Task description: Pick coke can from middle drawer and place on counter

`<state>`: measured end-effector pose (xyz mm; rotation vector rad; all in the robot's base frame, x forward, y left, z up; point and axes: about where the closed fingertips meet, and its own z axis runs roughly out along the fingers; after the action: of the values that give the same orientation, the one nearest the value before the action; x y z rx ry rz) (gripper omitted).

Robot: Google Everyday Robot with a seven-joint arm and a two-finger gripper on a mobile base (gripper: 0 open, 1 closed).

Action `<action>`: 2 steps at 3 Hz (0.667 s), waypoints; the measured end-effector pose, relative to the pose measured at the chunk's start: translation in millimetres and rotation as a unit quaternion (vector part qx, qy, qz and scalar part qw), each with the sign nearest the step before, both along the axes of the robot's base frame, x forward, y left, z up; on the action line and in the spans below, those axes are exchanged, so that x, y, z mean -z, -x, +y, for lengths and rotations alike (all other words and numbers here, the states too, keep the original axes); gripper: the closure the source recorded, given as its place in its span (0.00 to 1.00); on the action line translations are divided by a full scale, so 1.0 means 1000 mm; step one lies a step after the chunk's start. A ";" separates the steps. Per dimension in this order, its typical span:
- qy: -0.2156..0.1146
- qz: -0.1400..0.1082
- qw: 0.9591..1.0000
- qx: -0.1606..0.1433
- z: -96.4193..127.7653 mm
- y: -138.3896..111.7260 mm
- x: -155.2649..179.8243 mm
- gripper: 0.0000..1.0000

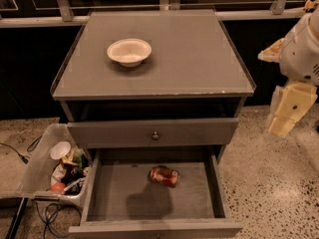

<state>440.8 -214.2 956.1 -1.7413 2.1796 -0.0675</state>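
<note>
The coke can lies on its side in the open middle drawer, near the back and a little right of centre. The counter is the grey cabinet top above it. My gripper hangs at the right edge of the view, beside the cabinet's right side, well above and to the right of the can and apart from it. It holds nothing that I can see.
A white bowl sits on the counter left of centre. A closed drawer front with a round knob is above the open drawer. A clear bin of clutter stands on the floor at the left, with cables beside it.
</note>
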 end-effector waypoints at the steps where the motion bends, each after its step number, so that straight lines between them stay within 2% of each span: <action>1: -0.025 -0.007 0.999 -0.029 0.006 -0.001 0.042 0.00; 2: -0.051 -0.020 0.997 -0.052 0.013 -0.003 0.086 0.00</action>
<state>444.1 -201.6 870.0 -1.7767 2.0233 0.0345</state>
